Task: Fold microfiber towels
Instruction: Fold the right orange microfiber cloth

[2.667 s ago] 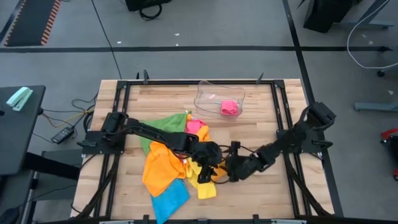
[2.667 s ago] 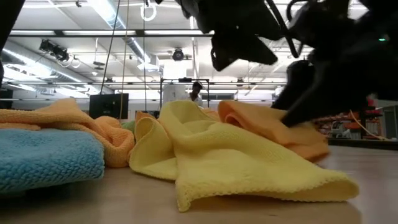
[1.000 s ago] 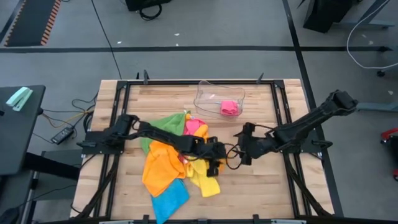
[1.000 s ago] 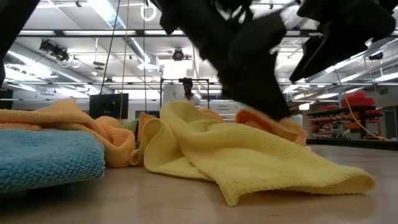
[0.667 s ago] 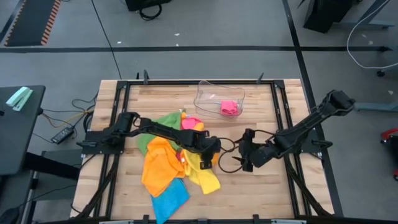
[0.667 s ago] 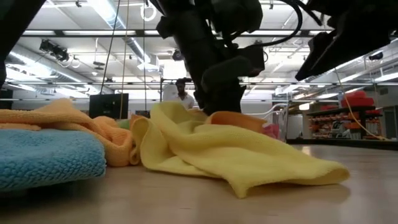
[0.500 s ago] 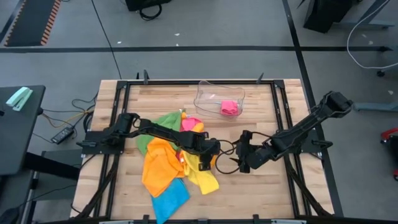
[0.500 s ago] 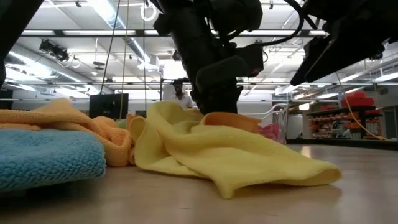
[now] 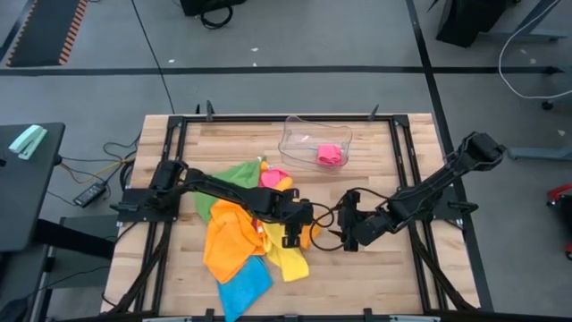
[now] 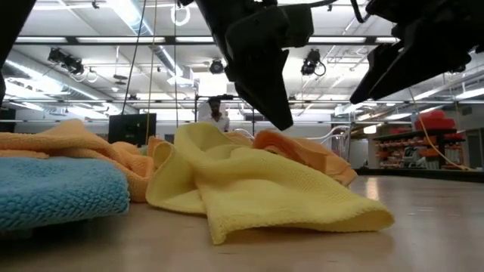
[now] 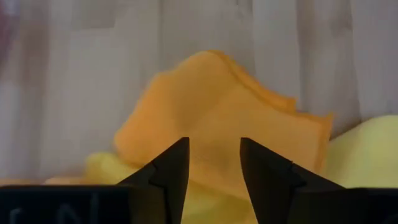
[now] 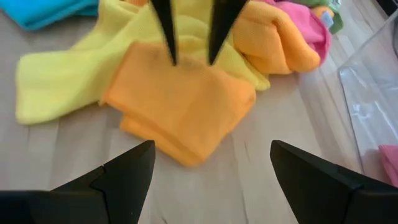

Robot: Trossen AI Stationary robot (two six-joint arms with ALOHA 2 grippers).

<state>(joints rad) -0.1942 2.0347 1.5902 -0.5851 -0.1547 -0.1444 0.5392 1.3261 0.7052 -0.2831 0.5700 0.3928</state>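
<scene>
Left gripper (image 9: 298,234) hovering fingers apart, gripping nothing, right over folded orange towel (image 12: 180,102), which is lying on yellow towel (image 10: 265,193) mid-table. Right gripper (image 9: 344,231) sitting wide open just beside, facing pile.

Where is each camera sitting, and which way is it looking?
High view: above the table, looking straight down; shows both arms, the left gripper over the yellow towel, the right gripper beside it.
Low view: at table-top height, looking level across the yellow towel into the room; arms hang from above.
Left wrist view: looks past its open fingers at the folded orange towel.
Right wrist view: looks past its wide-open fingers at the same orange towel.
</scene>
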